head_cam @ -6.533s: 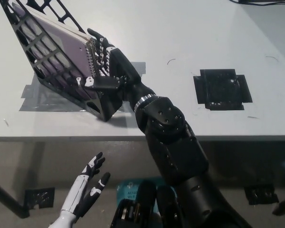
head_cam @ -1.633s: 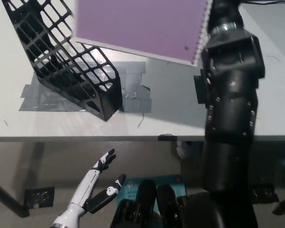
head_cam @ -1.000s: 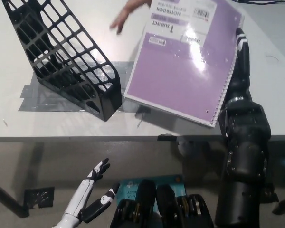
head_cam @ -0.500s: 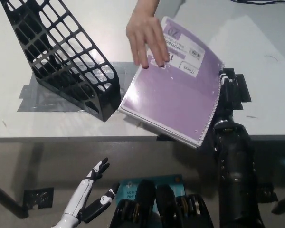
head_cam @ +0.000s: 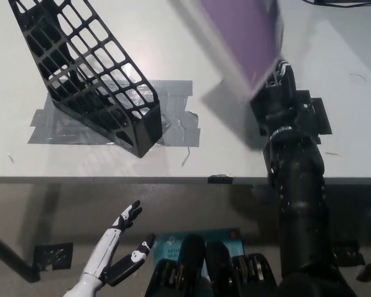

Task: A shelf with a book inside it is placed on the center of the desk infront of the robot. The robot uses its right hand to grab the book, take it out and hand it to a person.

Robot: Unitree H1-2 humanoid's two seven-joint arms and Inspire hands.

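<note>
Book (head_cam: pixel 244 37): purple, motion-blurred, raised at the top edge above the surface (head_cam: pixel 142 68); no person is seen in view.
Right hand (head_cam: pixel 278 96): black, just below the book's lower corner; whether the book is gripped cannot be told.
Left hand (head_cam: pixel 120 247): white, rested low at lower left, held open and empty.
Shelf (head_cam: pixel 86 77): emptied, fixed on grey tape (head_cam: pixel 173 124).
Risk, drop: if support is released before a receiver's grip is secured, the book is likely to fall onto the surface.
Risk, snag: a downward swing could strike the shelf.
</note>
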